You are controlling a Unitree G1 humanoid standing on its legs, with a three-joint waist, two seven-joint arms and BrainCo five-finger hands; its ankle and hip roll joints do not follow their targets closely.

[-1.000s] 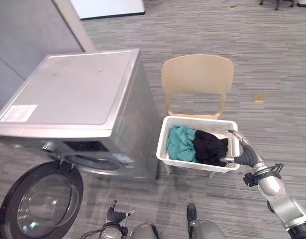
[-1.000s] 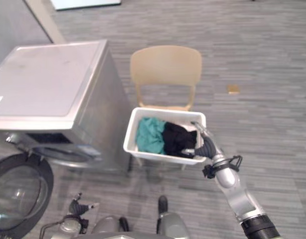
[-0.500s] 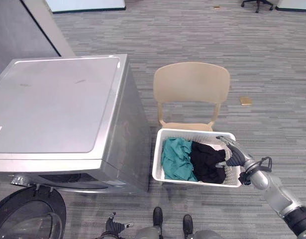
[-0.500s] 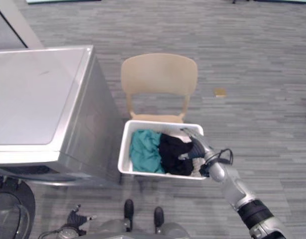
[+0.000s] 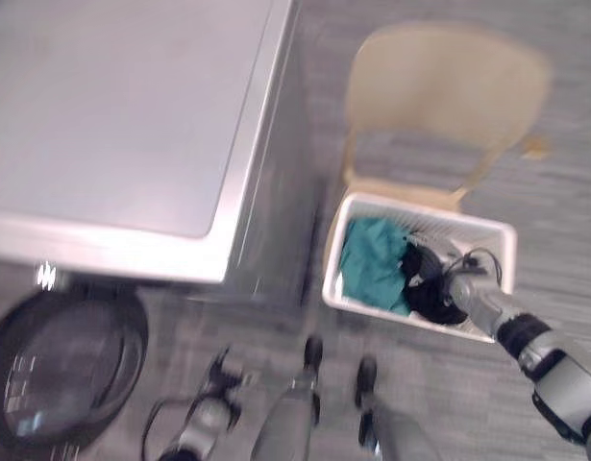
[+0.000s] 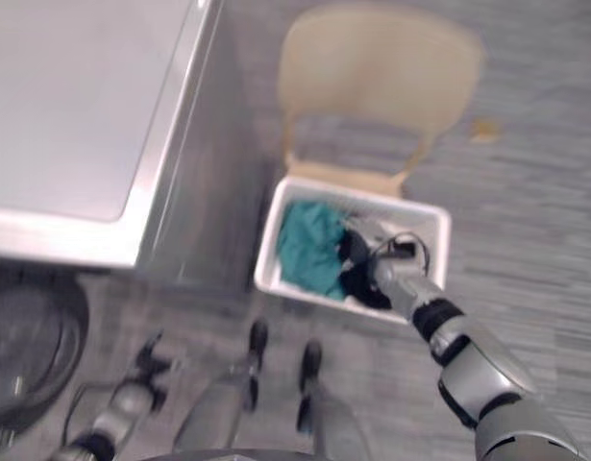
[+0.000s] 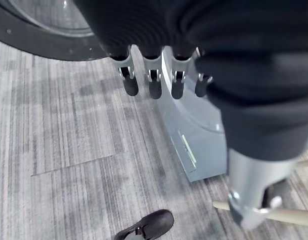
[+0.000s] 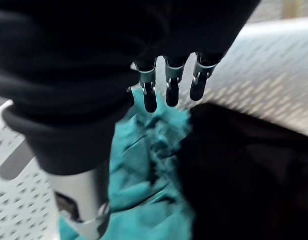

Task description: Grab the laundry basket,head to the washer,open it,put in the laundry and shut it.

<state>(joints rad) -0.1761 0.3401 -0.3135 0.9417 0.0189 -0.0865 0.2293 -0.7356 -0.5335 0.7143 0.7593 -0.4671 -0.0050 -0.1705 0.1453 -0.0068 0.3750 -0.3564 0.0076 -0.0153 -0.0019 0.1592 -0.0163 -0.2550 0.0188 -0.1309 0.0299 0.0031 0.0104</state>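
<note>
The white laundry basket (image 5: 422, 264) is seen on the seat of a tan chair (image 5: 447, 91), just beside the washer (image 5: 132, 125), at about three o'clock from it. Inside the basket, a teal garment (image 5: 372, 269) lies on the washer side and a black garment (image 5: 431, 293) at three o'clock from it, the two touching.

The right hand (image 6: 367, 252) is reached down into the basket, over the seam between the two garments. In the right wrist view its fingers (image 8: 166, 90) are held out fairly straight and relaxed, with nothing gripped; the teal cloth lies just past the fingertips and the black cloth beside them.

The left hand (image 7: 154, 75) hangs low near the floor, fingers loose and empty, with the washer door (image 5: 60, 370) standing open at about nine o'clock from the basket.

The right hand is judged far nearer the laundry, so a downward closing of its fingers is called for.
</note>
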